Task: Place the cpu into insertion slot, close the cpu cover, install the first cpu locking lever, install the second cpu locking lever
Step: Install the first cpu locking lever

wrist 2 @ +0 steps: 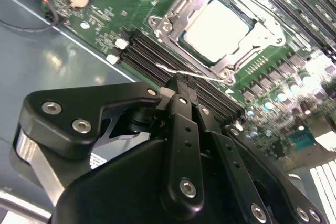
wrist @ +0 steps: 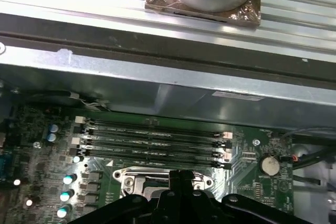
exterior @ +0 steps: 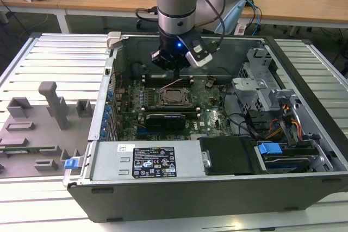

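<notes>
CPU (wrist 2: 218, 27) seated in insertion slot (wrist 2: 184, 39), CPU cover (wrist 2: 176, 11) lowered; gripper (wrist 2: 181, 83), pinched closed and empty, beside a seemingly unlatched locking lever (wrist 2: 194, 73).

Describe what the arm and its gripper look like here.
The arm is a silver-grey cylinder with a pale blue band, and black cables loop beside it. A small blue light glows at the wrist, next to a white-and-black module. The gripper is matte black, built of rounded link plates fixed with silver screws.
</notes>
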